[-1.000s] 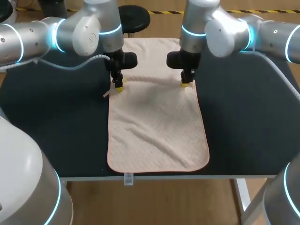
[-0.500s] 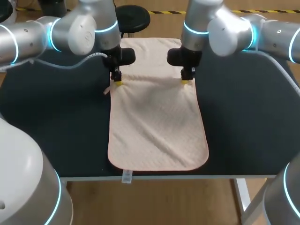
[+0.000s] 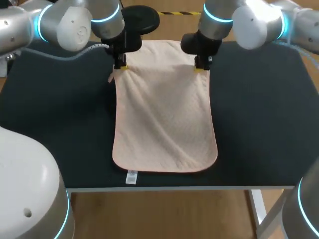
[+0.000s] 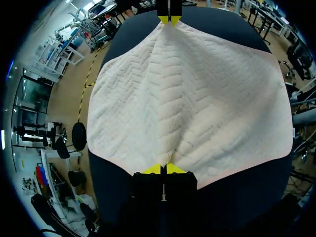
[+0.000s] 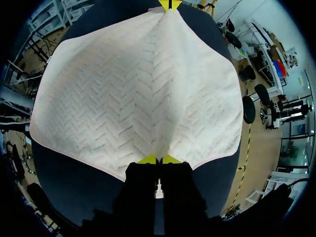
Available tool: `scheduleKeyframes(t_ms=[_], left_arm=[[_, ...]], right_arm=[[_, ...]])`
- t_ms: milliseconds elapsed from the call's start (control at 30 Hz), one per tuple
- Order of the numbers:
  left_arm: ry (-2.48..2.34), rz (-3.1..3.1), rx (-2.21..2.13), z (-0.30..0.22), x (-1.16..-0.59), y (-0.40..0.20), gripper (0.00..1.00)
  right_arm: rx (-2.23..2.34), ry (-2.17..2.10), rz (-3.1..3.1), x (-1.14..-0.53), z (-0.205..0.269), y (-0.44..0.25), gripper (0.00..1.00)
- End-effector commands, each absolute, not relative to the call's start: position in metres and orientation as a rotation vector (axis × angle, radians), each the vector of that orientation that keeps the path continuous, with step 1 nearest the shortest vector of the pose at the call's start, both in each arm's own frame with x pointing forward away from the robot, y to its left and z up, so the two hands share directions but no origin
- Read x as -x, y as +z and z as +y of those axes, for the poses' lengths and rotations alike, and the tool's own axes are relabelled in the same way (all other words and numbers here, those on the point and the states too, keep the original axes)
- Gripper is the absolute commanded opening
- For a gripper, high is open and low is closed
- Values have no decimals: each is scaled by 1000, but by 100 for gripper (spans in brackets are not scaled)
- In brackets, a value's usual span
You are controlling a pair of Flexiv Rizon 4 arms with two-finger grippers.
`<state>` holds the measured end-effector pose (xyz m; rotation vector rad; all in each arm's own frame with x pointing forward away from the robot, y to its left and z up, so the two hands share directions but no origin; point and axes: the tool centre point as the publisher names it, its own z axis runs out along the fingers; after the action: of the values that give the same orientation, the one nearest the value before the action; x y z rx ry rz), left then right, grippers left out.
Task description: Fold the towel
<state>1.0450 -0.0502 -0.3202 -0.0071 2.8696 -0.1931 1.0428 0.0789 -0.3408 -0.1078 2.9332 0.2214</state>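
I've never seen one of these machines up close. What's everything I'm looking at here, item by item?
towel: one, cream, lying lengthwise along the middle of the table, gripped at both side edges near its far end
label: one, white, sticking out from the towel's near edge
table: one, black, under the towel
left arm, right arm: two, silver with glowing blue rings, coming in from either side
left end effector: yellow-tipped, shut on the towel's left edge
right end effector: yellow-tipped, shut on its right edge

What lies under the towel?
Only the dark table shows around the towel, and a small white tag peeks out at its near edge. Anything else beneath is covered.
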Motion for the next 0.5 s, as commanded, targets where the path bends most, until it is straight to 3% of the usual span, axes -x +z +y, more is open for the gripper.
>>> scheduleKeyframes(t_ms=[33,500], left_arm=[[-151,2744,12,-41,-1026,-255,0],[-67,2498,31,-44,-1070,-157,0]], right_arm=[[131,238,2863,-1031,71,-292,0],[269,245,2620,-1056,86,-176,0]])
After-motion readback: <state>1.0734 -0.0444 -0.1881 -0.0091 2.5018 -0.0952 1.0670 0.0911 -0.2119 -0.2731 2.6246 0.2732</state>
